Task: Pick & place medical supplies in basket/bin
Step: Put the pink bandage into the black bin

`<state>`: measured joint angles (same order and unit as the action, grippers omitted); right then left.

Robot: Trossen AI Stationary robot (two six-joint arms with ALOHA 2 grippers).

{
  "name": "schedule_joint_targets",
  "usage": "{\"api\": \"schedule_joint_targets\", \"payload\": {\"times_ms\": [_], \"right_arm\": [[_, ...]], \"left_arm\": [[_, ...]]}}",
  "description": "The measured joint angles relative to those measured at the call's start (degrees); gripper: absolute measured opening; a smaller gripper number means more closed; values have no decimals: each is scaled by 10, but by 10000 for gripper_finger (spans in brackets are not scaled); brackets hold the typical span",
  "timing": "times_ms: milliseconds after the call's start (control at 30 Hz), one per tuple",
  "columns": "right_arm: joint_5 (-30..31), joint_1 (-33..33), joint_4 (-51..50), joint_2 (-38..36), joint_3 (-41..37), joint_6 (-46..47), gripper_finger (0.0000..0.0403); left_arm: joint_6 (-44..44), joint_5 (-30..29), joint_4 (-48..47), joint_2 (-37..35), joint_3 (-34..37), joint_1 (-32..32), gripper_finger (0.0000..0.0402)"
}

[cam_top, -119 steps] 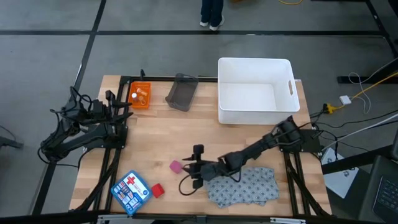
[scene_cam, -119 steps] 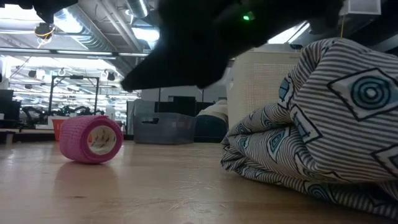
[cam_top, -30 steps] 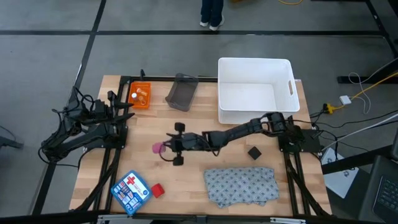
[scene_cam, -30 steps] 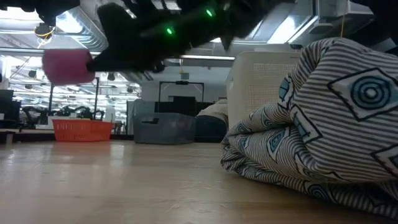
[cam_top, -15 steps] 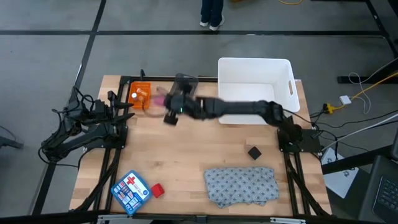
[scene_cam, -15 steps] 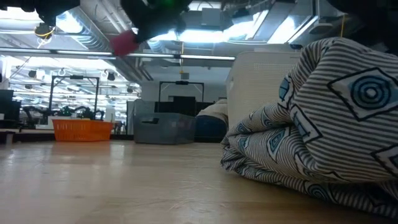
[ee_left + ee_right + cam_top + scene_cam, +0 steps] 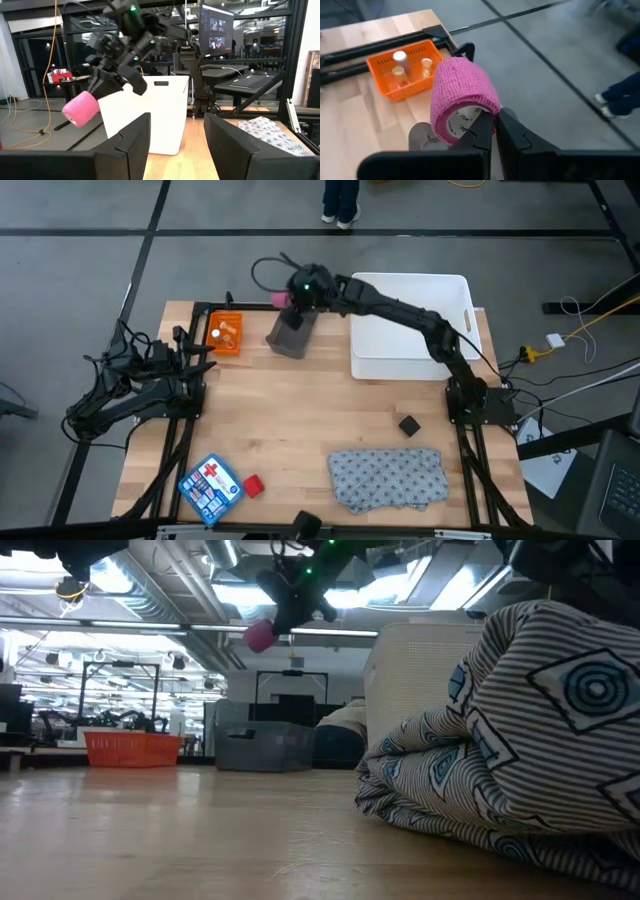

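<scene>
1. High view gives you your count: 1 pink roll (image 7: 281,299), 1 red roll (image 7: 252,486), 1 black block (image 7: 408,425), 1 grey patterned cloth (image 7: 388,478), 1 blue-and-white kit (image 7: 210,487), 1 orange basket (image 7: 226,335) with vials (image 7: 216,334), 1 grey bin (image 7: 293,330) and 1 white bin (image 7: 408,326) on the counter (image 7: 300,420).
2. Your right gripper (image 7: 292,296) is stretched out above the far end of the grey bin, its fingers pinched tight on the pink roll, which is in the air.
3. Your left gripper (image 7: 196,350) waits at the counter's left edge near the orange basket, fingers parted with nothing between them.
4. Against 4 seconds ago, the pink roll has left the counter, where it lay just beside the cloth; 1 second ago it was carried mid-counter, and half a second ago near the orange basket.
5. The black block, hidden under the arm 4 seconds ago, now lies in the open between the white bin and the cloth.
6. Right wrist view shows you 3 vials in the basket; the high view cannot separate them.
7. Low view shows the roll (image 7: 260,636) well above the counter, which the overhead picture cannot.
</scene>
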<state>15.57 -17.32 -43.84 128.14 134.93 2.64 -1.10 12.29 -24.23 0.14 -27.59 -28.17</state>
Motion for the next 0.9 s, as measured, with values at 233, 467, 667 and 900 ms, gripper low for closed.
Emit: {"api": "schedule_joint_targets", "payload": {"times_ms": [233, 467, 667, 900], "right_arm": [[-43, -20, 1, 0, 0, 14, 13], [-51, -20, 1, 0, -1, 14, 13], [-49, -19, 11, 0, -1, 12, 28], [-45, -20, 23, 0, -1, 13, 87]], "left_arm": [[0, 0, 0, 0, 0, 0, 180], [0, 0, 0, 0, 0, 0, 180], [0, 0, 0, 0, 0, 0, 180], [0, 0, 0, 0, 0, 0, 180]]}}
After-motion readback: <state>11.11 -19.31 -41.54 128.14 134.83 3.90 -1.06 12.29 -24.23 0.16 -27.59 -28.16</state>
